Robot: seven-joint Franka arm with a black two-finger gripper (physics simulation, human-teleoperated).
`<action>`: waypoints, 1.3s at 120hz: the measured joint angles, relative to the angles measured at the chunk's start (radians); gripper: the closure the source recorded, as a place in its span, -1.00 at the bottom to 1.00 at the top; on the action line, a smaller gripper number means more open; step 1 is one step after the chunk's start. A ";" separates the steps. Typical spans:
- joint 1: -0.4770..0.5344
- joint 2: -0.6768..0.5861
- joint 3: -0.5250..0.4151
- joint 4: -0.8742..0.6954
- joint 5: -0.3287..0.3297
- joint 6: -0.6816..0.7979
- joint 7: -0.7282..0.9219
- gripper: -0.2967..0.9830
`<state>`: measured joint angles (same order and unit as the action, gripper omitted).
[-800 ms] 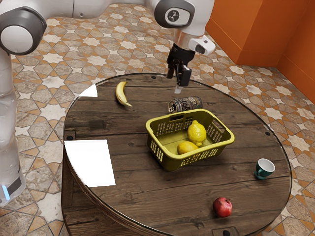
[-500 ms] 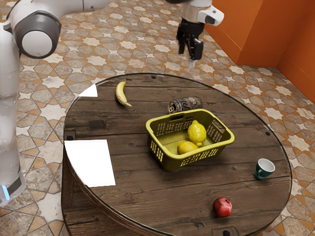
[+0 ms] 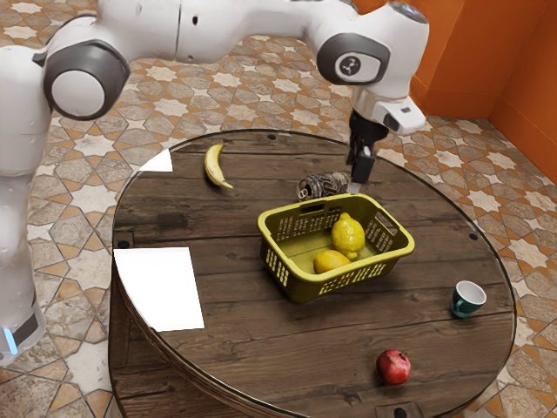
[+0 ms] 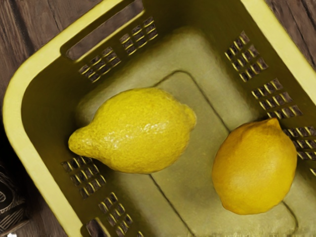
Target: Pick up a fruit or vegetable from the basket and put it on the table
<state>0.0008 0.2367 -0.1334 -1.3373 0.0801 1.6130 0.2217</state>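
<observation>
The black gripper (image 3: 358, 178) hangs over the far side of the yellow-green basket (image 3: 291, 285), above its rim and apart from both lemons. Inside the basket, a large bright lemon (image 3: 347, 233) lies beside a smaller, more orange-yellow lemon (image 3: 331, 261). The wrist view looks down into the basket (image 4: 54, 64), with the bright lemon (image 4: 140, 131) nearer the can and the orange-yellow lemon (image 4: 254, 168) across from it near a slotted wall. From this angle I cannot tell how the gripper stands.
A dark patterned can (image 3: 322, 185) lies just behind the basket, partly hidden by the gripper. On the wooden table (image 3: 235, 348) are also a banana (image 3: 215, 165), a pomegranate (image 3: 393, 367) and a teal cup (image 3: 467, 299). The can (image 4: 10, 202) borders the basket.
My hand has travelled toward the exterior view's right and turned; it rose, then came down toward the basket's far rim. The basket, lemons and other table items have stayed where they were.
</observation>
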 joint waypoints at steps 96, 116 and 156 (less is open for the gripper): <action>-0.038 -0.173 -0.014 -0.413 0.120 0.322 0.380 -0.54; -0.083 -0.158 -0.017 -0.432 0.105 0.398 0.425 -0.54; -0.063 -0.112 -0.017 -0.427 0.026 0.442 0.484 -0.54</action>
<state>-0.0625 0.1249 -0.1503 -1.7647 0.1063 2.0550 0.7060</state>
